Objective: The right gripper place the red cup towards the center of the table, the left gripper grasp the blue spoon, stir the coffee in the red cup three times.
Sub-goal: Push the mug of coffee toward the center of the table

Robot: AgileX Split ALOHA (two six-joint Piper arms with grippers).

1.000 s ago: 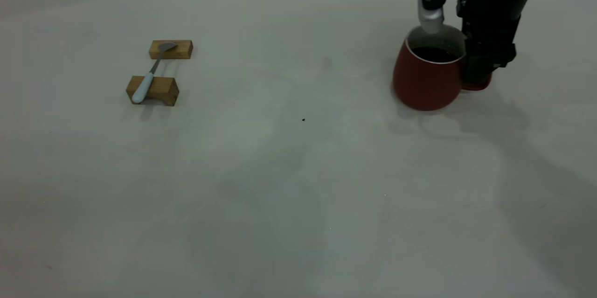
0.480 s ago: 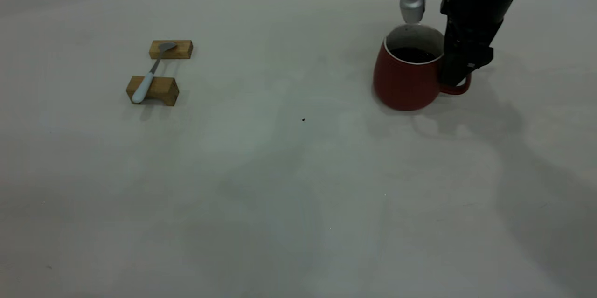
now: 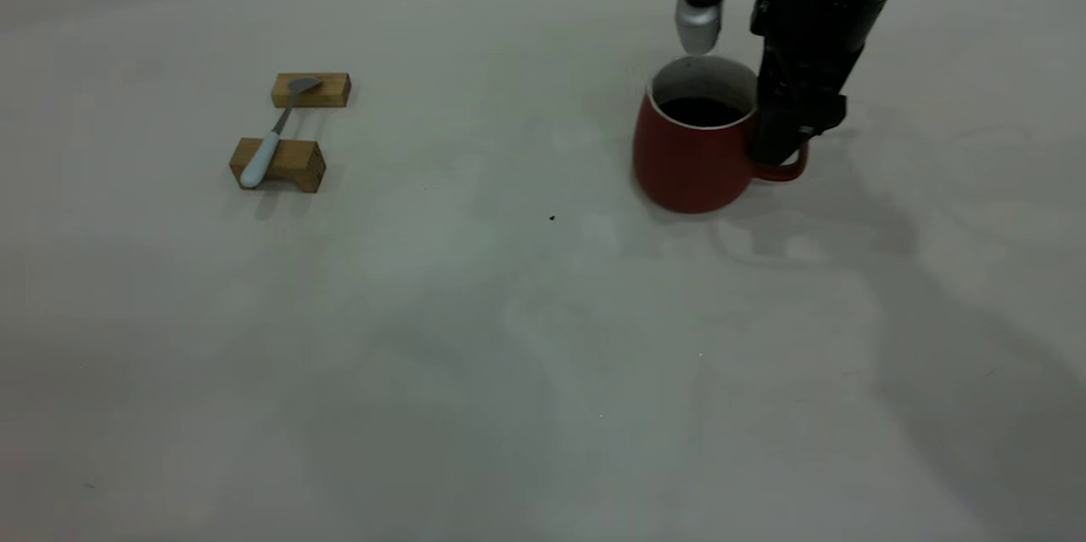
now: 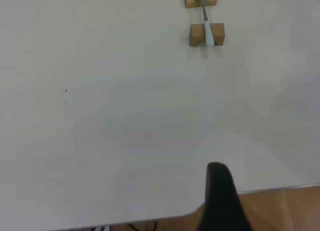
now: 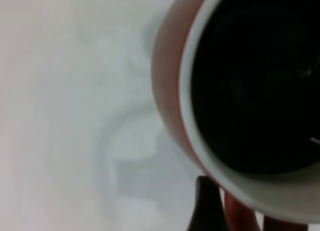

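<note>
The red cup (image 3: 691,156) stands upright right of the table's (image 3: 509,338) middle, with dark coffee (image 3: 702,111) inside. My right gripper (image 3: 776,153) comes down from above and is open at the cup's loop handle (image 3: 789,171). The right wrist view shows the cup's white rim (image 5: 187,116), the coffee (image 5: 255,81) and one dark finger (image 5: 205,206) beside the red handle (image 5: 240,216). The blue spoon (image 3: 270,141) lies across two wooden blocks at the far left, untouched. My left gripper (image 4: 220,201) hangs over the table's edge, far from the spoon (image 4: 207,26).
Two tan wooden blocks (image 3: 310,90) (image 3: 280,164) carry the spoon. A tiny dark speck (image 3: 551,218) marks the tabletop near the middle. The left wrist view shows the table's rounded corner (image 4: 195,211) and wooden floor beyond it.
My right gripper has pushed the red cup leftwards, toward the table's middle. The cup was upright a second ago and still sits level. The spoon and blocks have not moved.
</note>
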